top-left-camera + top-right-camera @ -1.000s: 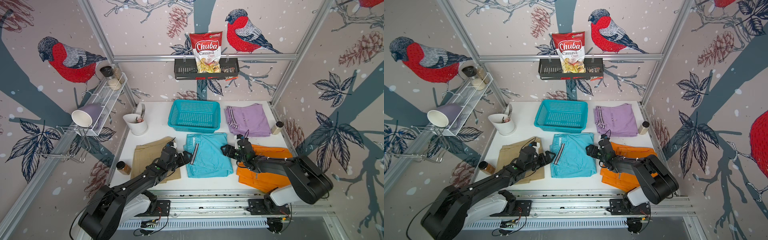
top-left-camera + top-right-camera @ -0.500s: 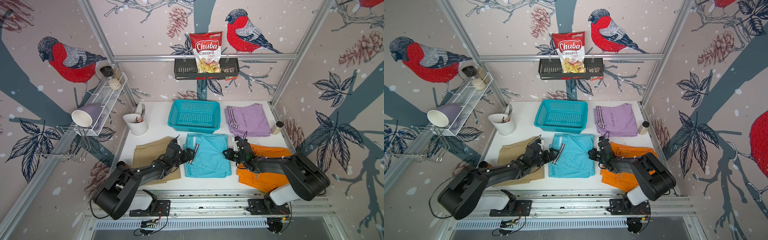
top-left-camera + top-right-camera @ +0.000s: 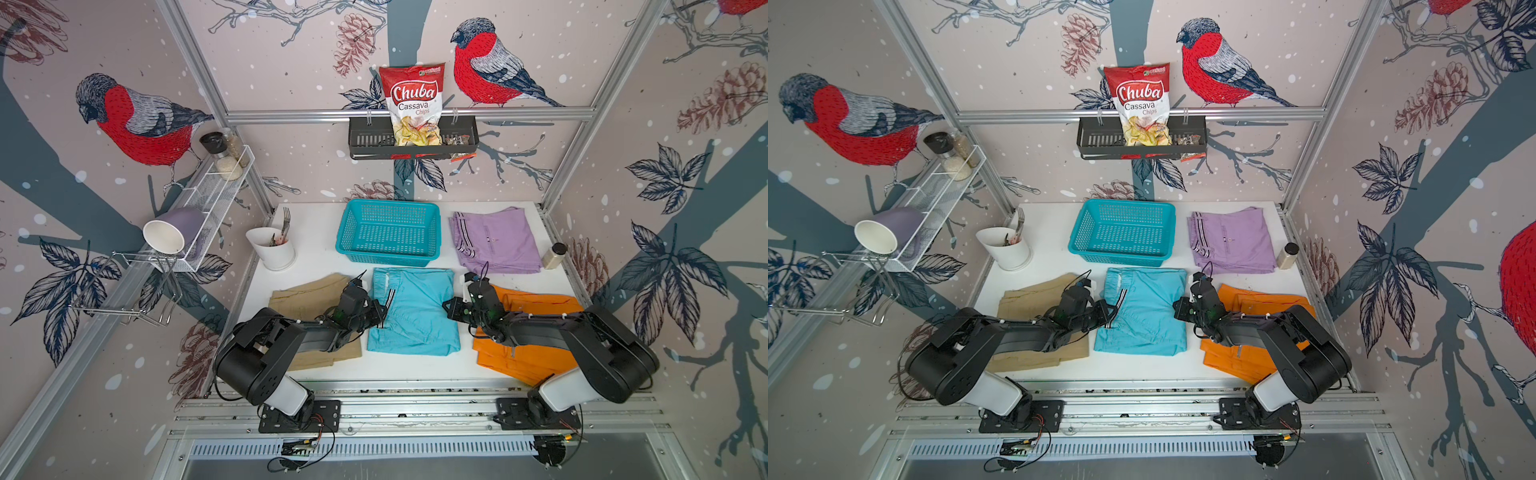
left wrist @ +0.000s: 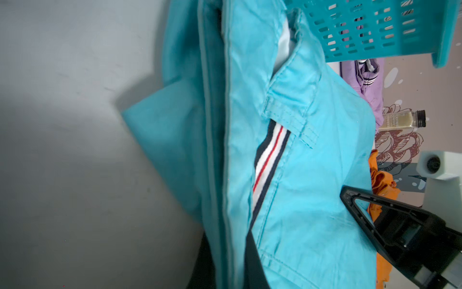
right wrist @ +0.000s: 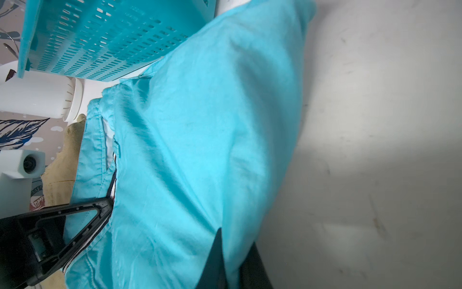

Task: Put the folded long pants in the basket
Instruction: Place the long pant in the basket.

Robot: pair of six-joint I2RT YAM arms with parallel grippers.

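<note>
Sky-blue pants (image 3: pixel 415 320) clamped at both side edges; 0 of 4 garments placed in the teal basket (image 3: pixel 388 204).

The left gripper (image 3: pixel 377 312) is closed on the edge by the striped band and the right gripper (image 3: pixel 449 309) on the opposite edge. Cloth is seen pinched between each pair of jaws in the wrist views, though whether any folded layer is missed cannot be made out. The pants are spread on the white tabletop (image 3: pixel 316 249), just in front of the empty basket. The khaki pants (image 3: pixel 303 299), orange pants (image 3: pixel 536 357) and lilac pants (image 3: pixel 494 241) are laid out nearby. The task is judged barely begun: 1 garment gripped, its lift and placement pending, 3 others not yet picked up.
</note>
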